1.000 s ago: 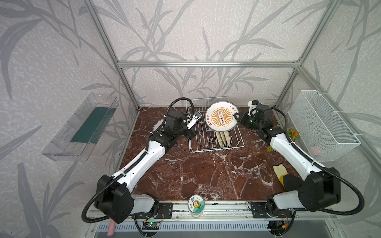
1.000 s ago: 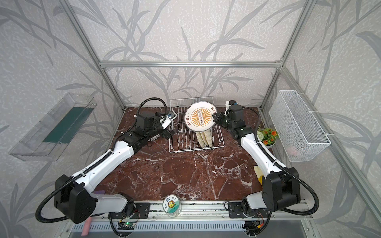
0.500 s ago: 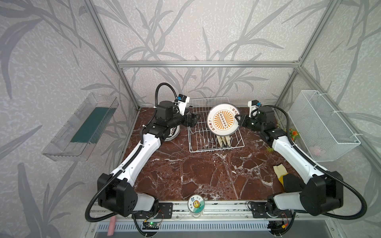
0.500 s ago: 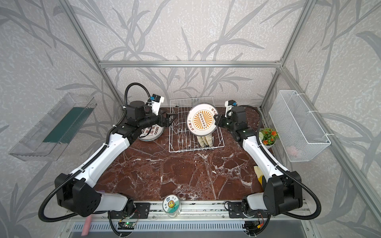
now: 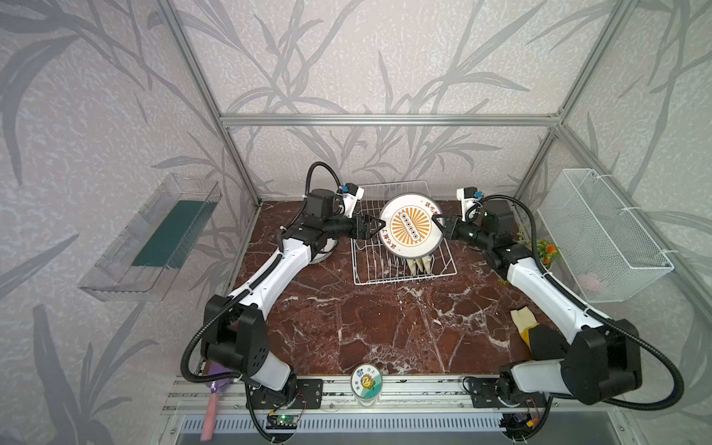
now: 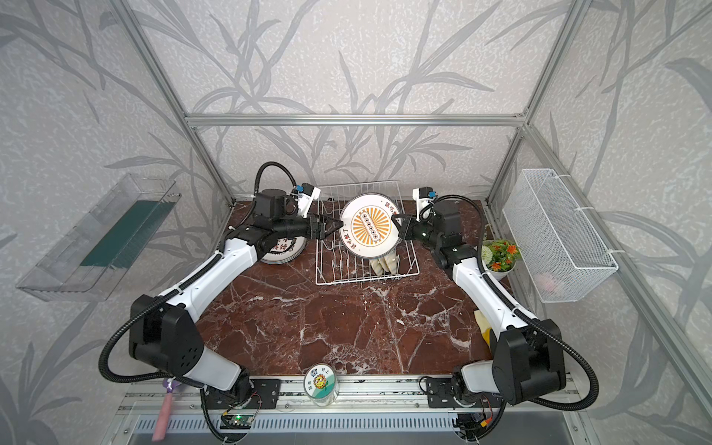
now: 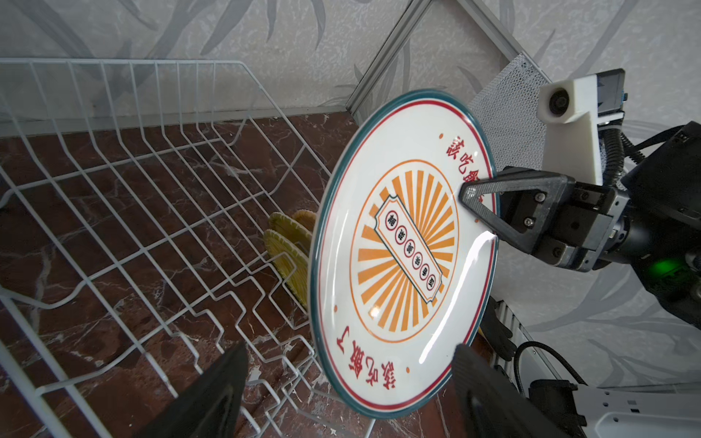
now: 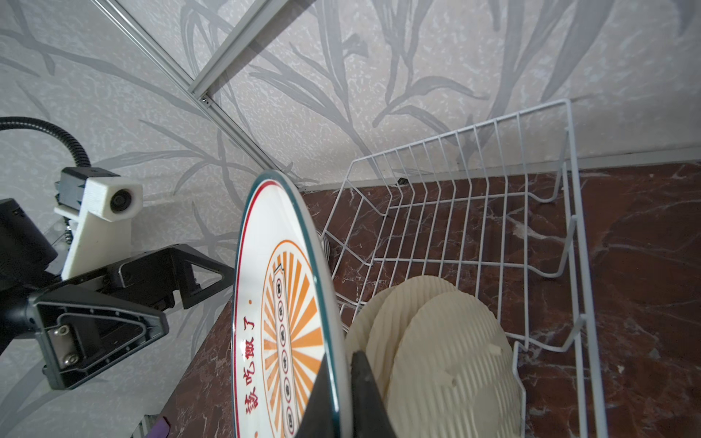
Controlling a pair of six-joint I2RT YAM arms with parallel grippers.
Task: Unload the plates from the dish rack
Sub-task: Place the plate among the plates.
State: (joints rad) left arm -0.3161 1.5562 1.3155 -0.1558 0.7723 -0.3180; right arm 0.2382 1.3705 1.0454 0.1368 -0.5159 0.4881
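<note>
- Reads 该吃饭了 in red along the rim band of the held plate [image 7: 402,246], and again on the opposite side, partly covered by a finger.
- Carries at its centre an orange sunburst crossed by a ticket-shaped strip of six circled characters, too small to read.
- Reads 日上 beside a cartoon sunflower on the lid of the jar [image 5: 367,379], at the table's 6 o'clock edge.
- Shows bold black characters on the plate stack [image 6: 283,250] at the table's 10 o'clock, mostly hidden under the left arm.
- Pinches the held plate with the right gripper [image 8: 343,375], fingers clamped tight on the rim at 3 o'clock of the printed face in both top views.
- Straddles the opposite rim, at 9 o'clock, with the left gripper [image 7: 351,352], fingers spread wide; cannot tell whether either touches the plate.
- Hangs the plate on edge, raised over the dish rack [image 5: 364,269] at the table's 12 o'clock.
- Holds three woven plates [image 8: 447,341] standing on edge in the rack's 5 o'clock corner, just behind the held plate.
</note>
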